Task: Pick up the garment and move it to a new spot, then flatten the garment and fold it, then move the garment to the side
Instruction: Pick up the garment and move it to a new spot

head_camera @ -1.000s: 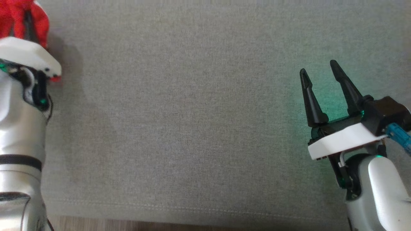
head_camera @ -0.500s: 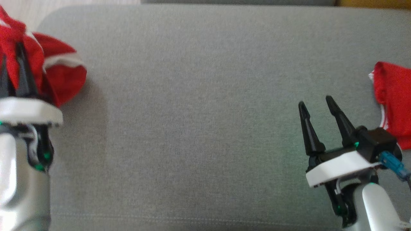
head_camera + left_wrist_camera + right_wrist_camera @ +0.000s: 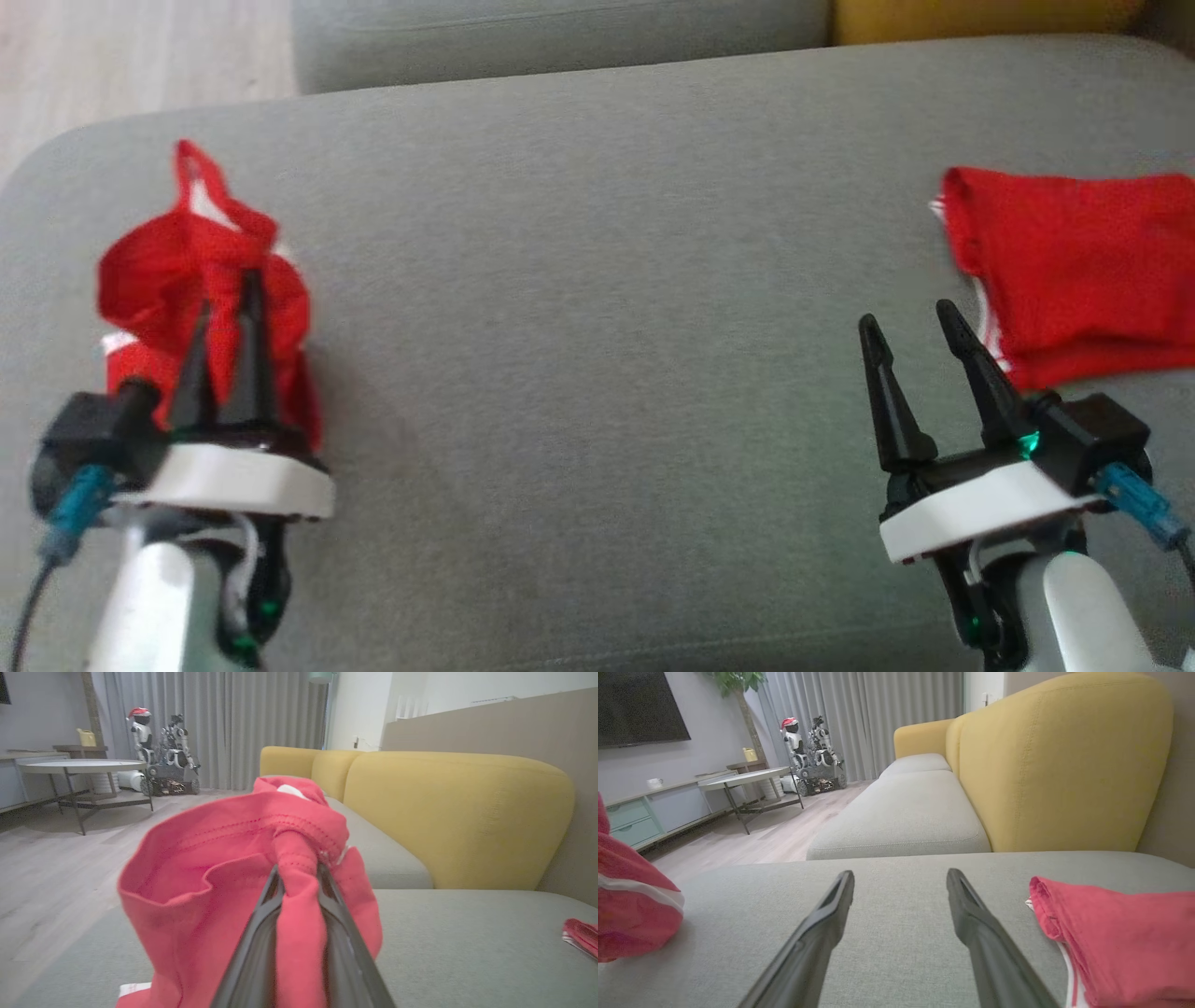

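You have two red garments: the bunched red cloth garment with white trim is pinched in your left gripper, over the grey fabric sofa cushion. A folded red garment lies just right of your spread right gripper.

No legible text, labels, brands or numbers in any view. Checked bunched red garment, folded red garment, grey sofa cushion: plain, nothing readable.
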Robot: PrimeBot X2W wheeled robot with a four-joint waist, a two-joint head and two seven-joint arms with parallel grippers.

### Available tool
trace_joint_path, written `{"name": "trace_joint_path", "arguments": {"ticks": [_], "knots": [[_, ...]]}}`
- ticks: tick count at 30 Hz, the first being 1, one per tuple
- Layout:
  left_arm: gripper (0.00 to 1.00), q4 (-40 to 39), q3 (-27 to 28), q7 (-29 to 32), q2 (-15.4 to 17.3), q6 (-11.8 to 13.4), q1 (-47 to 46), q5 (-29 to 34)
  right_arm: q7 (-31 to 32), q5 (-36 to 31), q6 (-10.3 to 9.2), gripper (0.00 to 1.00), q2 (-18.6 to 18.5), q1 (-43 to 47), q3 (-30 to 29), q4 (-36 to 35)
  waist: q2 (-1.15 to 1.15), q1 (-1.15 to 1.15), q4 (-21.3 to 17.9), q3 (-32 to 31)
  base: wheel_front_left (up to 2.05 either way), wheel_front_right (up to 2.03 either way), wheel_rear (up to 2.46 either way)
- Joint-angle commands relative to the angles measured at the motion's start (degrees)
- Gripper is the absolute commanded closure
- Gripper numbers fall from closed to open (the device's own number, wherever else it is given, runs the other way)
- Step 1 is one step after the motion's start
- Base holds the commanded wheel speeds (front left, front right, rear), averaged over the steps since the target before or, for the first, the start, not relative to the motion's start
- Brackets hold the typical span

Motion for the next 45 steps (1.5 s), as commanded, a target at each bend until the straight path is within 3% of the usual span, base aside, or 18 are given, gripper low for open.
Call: {"name": "trace_joint_path", "arguments": {"ticks": [1, 7, 18, 19, 20, 21, 22, 29, 33, 39, 45], "knots": [[1.0, -2.5, 0.6, 0.3, 0.2, -0.4, -2.5, 0.6, -0.6, 0.2, -0.05, 0.0, 0.1, -1.4, 1.4, -2.1, 0.0, 0.0, -2.8, 0.0, 0.0, 0.0, 0.0], [1.0, 1.1, -5.6, 1.0, -1.7, -2.7, -7.2, 2.6, -1.0, 0.9, -0.05, 0.0, 0.1, -3.2, 2.4, -2.1, 0.0, 0.0, -8.5, 2.7, 0.0, 0.0, 0.0], [1.0, 15.2, -15.5, 2.7, -5.1, -7.0, -18.3, 4.7, -2.9, 3.2, -0.05, 0.0, 0.1, -4.7, 2.4, -0.4, 0.0, 0.0, -16.3, 8.7, 0.0, 0.0, 0.0], [0.85, 16.7, -16.2, 3.0, -5.4, -7.3, -18.7, 4.6, -3.0, 3.4, -0.05, 0.0, 0.1, -4.8, 2.4, -0.2, 0.0, 0.0, -16.6, 9.2, 0.0, 0.0, 0.0], [0.53, 18.1, -16.8, 3.2, -5.5, -7.5, -19.1, 4.6, -3.2, 3.6, -0.05, 0.0, 0.1, -4.9, 2.5, -0.1, 0.0, 0.0, -16.8, 9.6, 0.0, 0.0, 0.0], [0.53, 18.1, -16.8, 3.2, -5.5, -7.5, -19.1, 4.6, -3.2, 3.6, -0.05, 0.0, 0.1, -4.9, 2.5, -0.1, 0.0, 0.0, -16.8, 9.6, 0.0, 0.0, 0.0], [0.0, 19.5, -17.5, 3.3, -5.6, -7.7, -19.4, 4.7, -3.4, 3.7, -0.05, 0.0, 0.1, -5.0, 2.5, 0.1, 0.0, 0.0, -16.9, 9.9, 0.0, 0.0, 0.0], [0.0, 23.5, -19.9, -1.0, -6.1, -7.8, -19.9, 5.1, -3.5, 3.3, -0.05, 0.0, 0.1, -5.0, 0.8, 1.4, 0.0, 0.0, -14.8, 9.7, 0.0, 0.0, 0.0], [0.0, 21.9, -19.1, -3.8, -6.4, -5.9, -18.6, 4.3, -3.1, 2.7, -0.05, 0.0, 0.1, -4.9, 0.4, 1.5, 0.0, 0.0, -11.8, 8.3, 0.0, 0.0, 0.0], [0.0, 15.7, -14.1, -5.9, -5.7, -2.2, -15.2, 2.4, -1.8, 1.5, -0.05, 0.0, 0.1, -4.1, -0.4, 1.0, 0.0, 0.0, -6.1, 5.8, 0.0, 0.0, 0.0], [0.0, 10.7, -7.8, -6.2, -3.1, 0.1, -10.9, 0.6, -0.4, 0.7, -0.05, 0.0, 0.1, -3.5, -0.5, 0.2, 0.0, 0.0, -1.3, 3.6, 0.0, 0.0, 0.0]]}}
